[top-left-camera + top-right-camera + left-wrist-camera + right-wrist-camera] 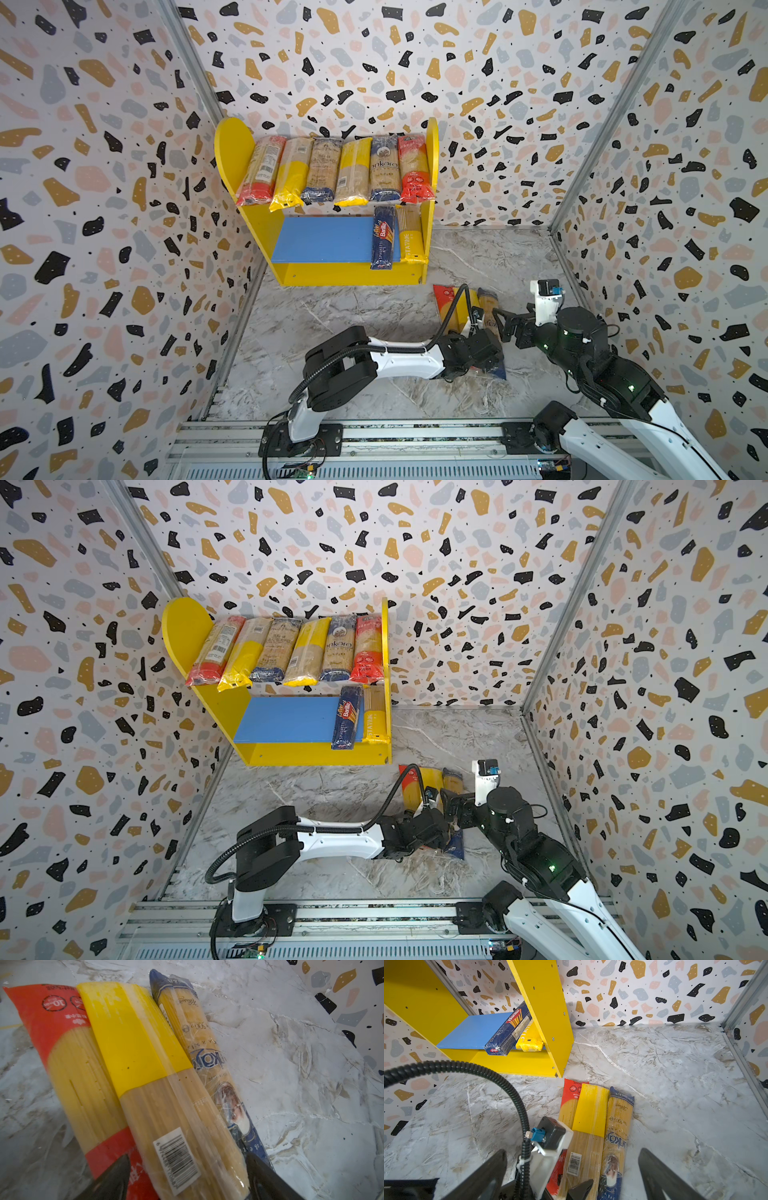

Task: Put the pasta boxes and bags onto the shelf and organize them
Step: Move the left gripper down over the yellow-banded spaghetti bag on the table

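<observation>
your left claw straddles the yellow-banded spaghetti bag, jaws wide, not yet pinching; it lies on the desk just before the shelf. right claw gapes empty beside.

The three spaghetti bags on the floor are clear, glossy plastic film, crinkled and catching highlights; a paper-like barcode label sits on the middle one. The Barilla box looks like glossy printed film (crinkled at its end). The shelf is smooth painted board with visible screw heads. The tabletop shows a marble-patterned, slightly sheeny surface.
</observation>
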